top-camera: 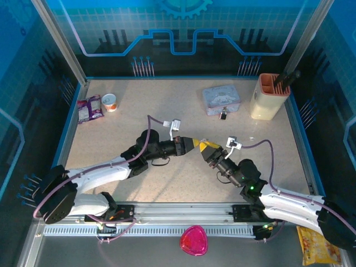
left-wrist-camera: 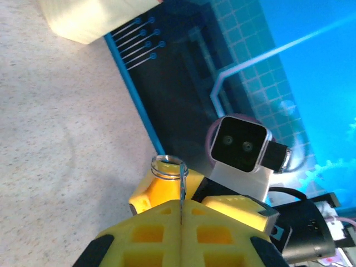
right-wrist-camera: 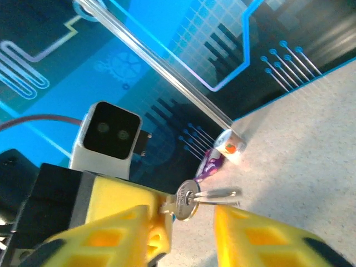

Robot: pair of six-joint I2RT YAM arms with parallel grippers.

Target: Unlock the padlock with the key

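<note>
While the left tool (top-camera: 194, 144) is clamped shut on the key (right-wrist-camera: 187, 203), the right tool (top-camera: 208, 148) stands open around it: a mid-air handover, I judge. Next, 1 tool must carry it to the padlock (top-camera: 223, 115), just beside the tin (top-camera: 221, 99), well away.

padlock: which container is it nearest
The pale blue-grey tin: the padlock lies at its near edge, while the cream utensil holder and small cup stand farther off.

robot lab cell: speckled table (top-camera: 183, 167) on aluminium rail frame (top-camera: 178, 214), blue circuit-print wall panels (top-camera: 183, 28).
</note>
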